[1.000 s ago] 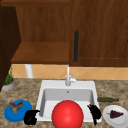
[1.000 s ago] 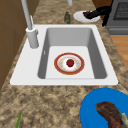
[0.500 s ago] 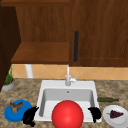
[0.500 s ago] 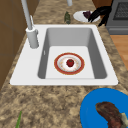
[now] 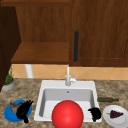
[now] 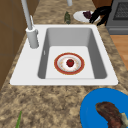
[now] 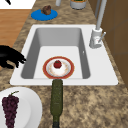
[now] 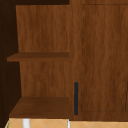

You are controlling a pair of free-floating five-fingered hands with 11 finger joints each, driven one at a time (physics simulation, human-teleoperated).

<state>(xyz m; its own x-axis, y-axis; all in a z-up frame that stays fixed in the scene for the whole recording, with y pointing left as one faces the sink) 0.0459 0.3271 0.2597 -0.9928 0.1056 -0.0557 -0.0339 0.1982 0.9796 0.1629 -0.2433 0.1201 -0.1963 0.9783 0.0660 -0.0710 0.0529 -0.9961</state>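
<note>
Right side view alone shows the right robot hand [image 7: 11, 58] loosely open beside the sink [image 7: 105, 77].

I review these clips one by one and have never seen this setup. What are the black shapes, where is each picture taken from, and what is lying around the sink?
This is a simulated kitchen. The black shapes are two floating robot hands without arms. In the front view, the left hand hangs over a blue plate carrying a brown piece of food, and the right hand sits at the sink's right edge, beside a white plate of grapes. Neither visibly holds anything. The two side views look along the sink from either end: a red-rimmed plate with a small red fruit lies in the basin, and a green bottle lies on the counter. The upper view faces the wooden cabinet.
</note>
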